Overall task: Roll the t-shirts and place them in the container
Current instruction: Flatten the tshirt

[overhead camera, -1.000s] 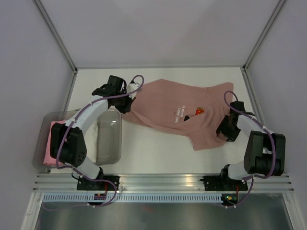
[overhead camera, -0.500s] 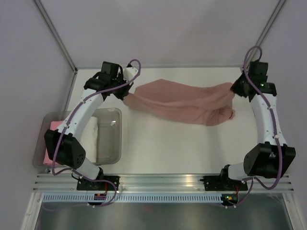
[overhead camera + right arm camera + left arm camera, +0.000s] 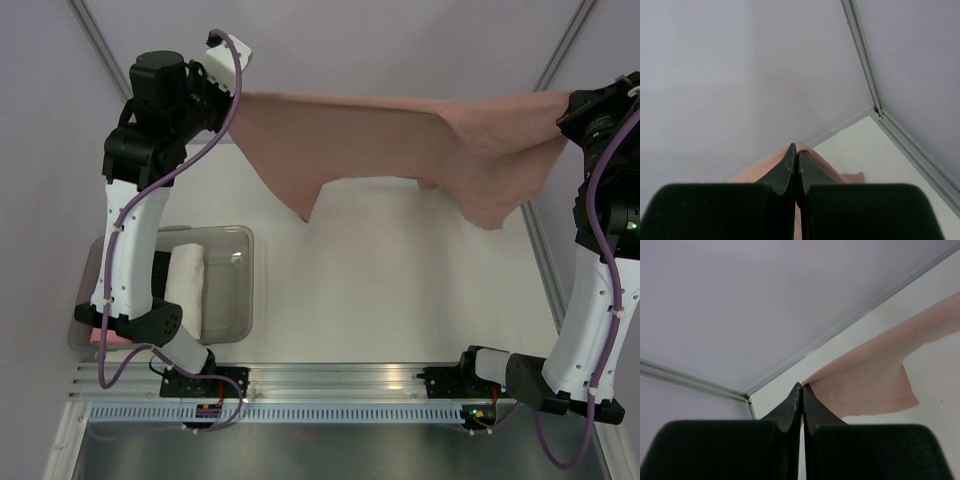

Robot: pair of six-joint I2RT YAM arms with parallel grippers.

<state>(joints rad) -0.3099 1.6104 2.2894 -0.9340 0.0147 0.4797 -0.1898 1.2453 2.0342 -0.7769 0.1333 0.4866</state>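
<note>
**Change observed.** A second ago the dusty salmon-pink short-sleeved cloth t-shirt point(image 3: 400, 135) lay spread on the white table point(image 3: 400, 300) with its print facing up. Half a second ago it was bunched and partly lifted. It now hangs clear of the table, pulled into a taut band from far left to far right. One pointed flap droops left of centre, and a heavier fold sags near the right end. The right pincer, spread a second ago, has since closed onto the cloth.

**Meaning for the task.** In the inspector's judgement the garment is being shaken out and straightened so that it can be laid flat again. No rolling has begun, and the shirt must go back on the table before it can.

**Grippers.** The left gripper point(image 3: 801, 390) has its fingers pressed together, pinching an edge of the shirt at the far-left corner. The right gripper point(image 3: 796, 152) is likewise clamped, with pink cloth showing just behind its tips.

**Pose.** Both arms are raised high and reach toward the far side of the table. The left arm rises steeply over the clear plastic bin point(image 3: 225, 300), which holds a white rolled cloth point(image 3: 185, 280). The right arm stands tall at the right edge of the view, its wrist partly cut off.
</note>
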